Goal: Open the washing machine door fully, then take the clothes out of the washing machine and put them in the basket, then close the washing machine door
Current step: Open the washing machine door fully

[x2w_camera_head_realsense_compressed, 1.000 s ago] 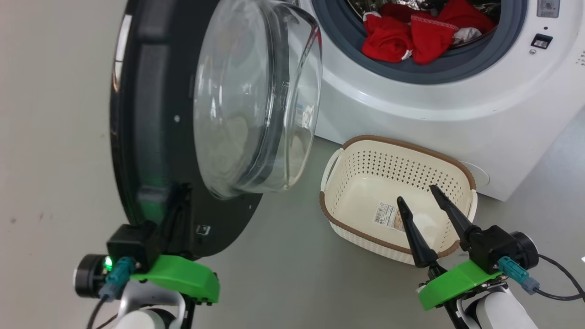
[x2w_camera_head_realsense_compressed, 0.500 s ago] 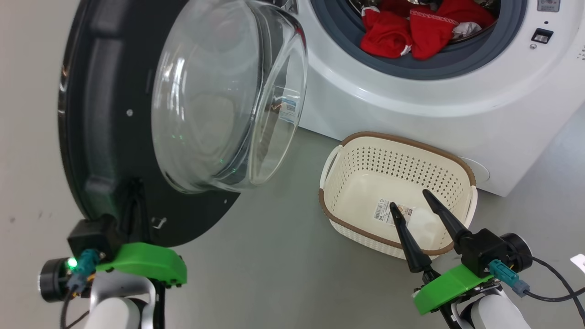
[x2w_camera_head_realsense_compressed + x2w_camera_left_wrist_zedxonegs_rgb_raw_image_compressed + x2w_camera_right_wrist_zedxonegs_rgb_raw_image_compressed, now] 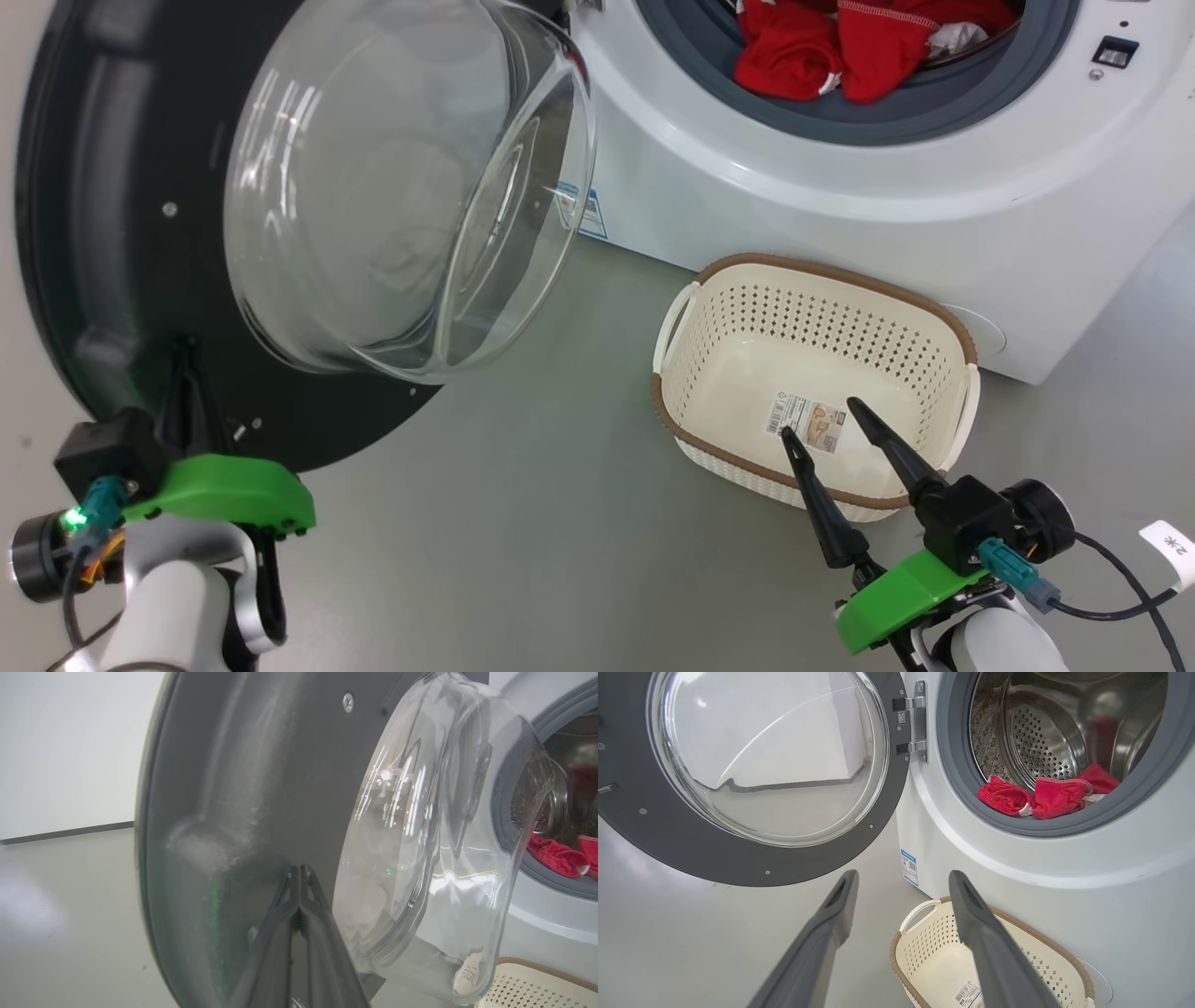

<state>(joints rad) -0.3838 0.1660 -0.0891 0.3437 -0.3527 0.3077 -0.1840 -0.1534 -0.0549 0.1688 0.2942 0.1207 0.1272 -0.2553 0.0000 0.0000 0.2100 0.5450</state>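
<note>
Plainly, in the head view the left claw (image 3: 187, 350) is staying off any grasp: it is clenched, holding nothing, and its tips are pressing on the inner face of the large round black-rimmed washing machine door (image 3: 93, 233). The tips are risking a slide across that smooth plastic toward the bulging clear glass bowl (image 3: 392, 187), which would leave the door short of fully open. The right claw (image 3: 822, 418) is hanging released and empty over the near rim of the small cream perforated plastic basket (image 3: 812, 322), which is sitting on the grey floor (image 3: 541, 485) just in front of the big white washing machine (image 3: 840, 233). A careless rise could be tipping or shoving it. The bright red fabric clothes (image 3: 840, 56) are lying at the drum's front lip.

In the left wrist view the left claw (image 3: 299, 871) is showing its fingers pinched together against the door (image 3: 243, 765).

In the right wrist view the right claw (image 3: 903, 875) is spreading wide, pointing below and left of the clothes (image 3: 1045, 798) in the perforated steel drum (image 3: 1041, 742); trim could be snagging on the grey ring.

Counting: one door, one machine, one basket, two claws, and at least two red garments, more being hard to tell.
</note>
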